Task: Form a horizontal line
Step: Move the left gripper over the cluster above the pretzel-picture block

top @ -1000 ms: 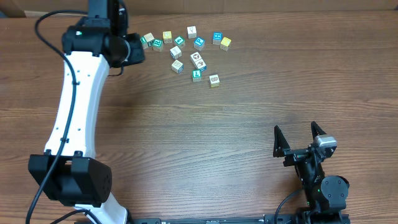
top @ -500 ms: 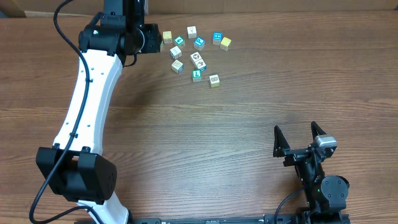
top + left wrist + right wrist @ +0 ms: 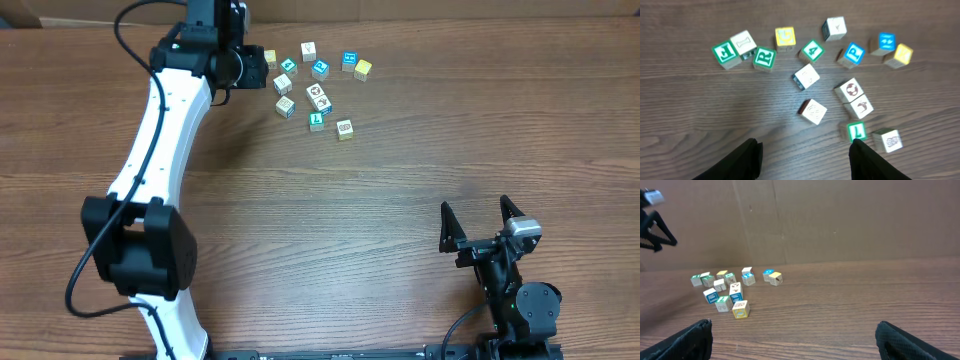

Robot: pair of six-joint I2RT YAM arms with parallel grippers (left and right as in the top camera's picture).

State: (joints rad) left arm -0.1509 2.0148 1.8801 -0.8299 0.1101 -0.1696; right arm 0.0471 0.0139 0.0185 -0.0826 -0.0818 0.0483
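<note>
Overhead: a brown wood-grain table (image 3: 400, 170) runs back to a cardboard wall (image 3: 450, 8). The left arm (image 3: 165, 130) reaches to the far side, its wrist just beside the picture cubes (image 3: 318, 95), which lie scattered and not yet in a straight row. The right gripper (image 3: 475, 207) sits well apart from them, fingers spread.

Left wrist: the left gripper (image 3: 805, 157) hangs half open and empty over the planks. The cubes lie ahead of it, a green "L" cube (image 3: 856, 131) just beyond one fingertip.

Right wrist: the cluster lies far ahead and left of the parted fingers, before the plain cardboard wall.

The left arm (image 3: 160, 130) reaches far forward, left pincer (image 3: 805, 150) half open; right pincer (image 3: 475, 215) stands parted.
</note>
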